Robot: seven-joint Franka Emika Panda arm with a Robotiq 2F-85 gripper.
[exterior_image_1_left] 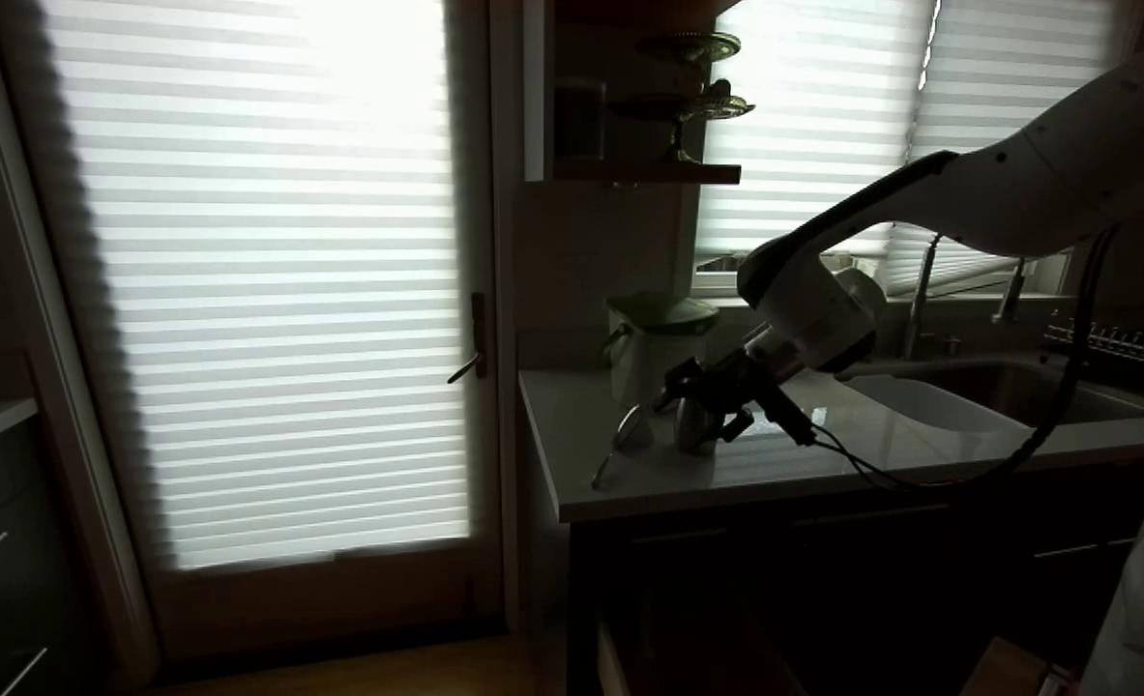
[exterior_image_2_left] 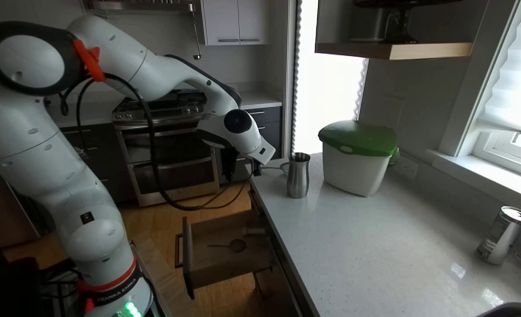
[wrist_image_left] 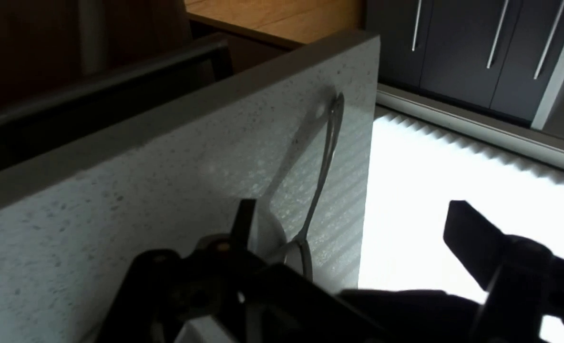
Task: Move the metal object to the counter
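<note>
The metal object, a dull-grey metal cup [exterior_image_2_left: 298, 176], stands upright on the pale counter [exterior_image_2_left: 352, 246]. In an exterior view the cup [exterior_image_1_left: 695, 430] is partly covered by my gripper [exterior_image_1_left: 699, 410]. The counter [exterior_image_1_left: 794, 462] has a squared edge over dark cabinets. In the other viewpoint [exterior_image_2_left: 245, 169] the gripper is left of the cup, apart from it, by the counter's front edge. In the wrist view the gripper [wrist_image_left: 351, 212] is open, its fingers wide apart with nothing between them. I cannot make out the cup in the wrist view.
A metal utensil [wrist_image_left: 324, 166] lies on the counter near the cup. A white bin with a green lid [exterior_image_2_left: 357, 154] stands behind it. A can [exterior_image_2_left: 504, 235] stands further along. A drawer [exterior_image_2_left: 229, 246] is open below the counter. A sink [exterior_image_1_left: 1103, 396] is at the right.
</note>
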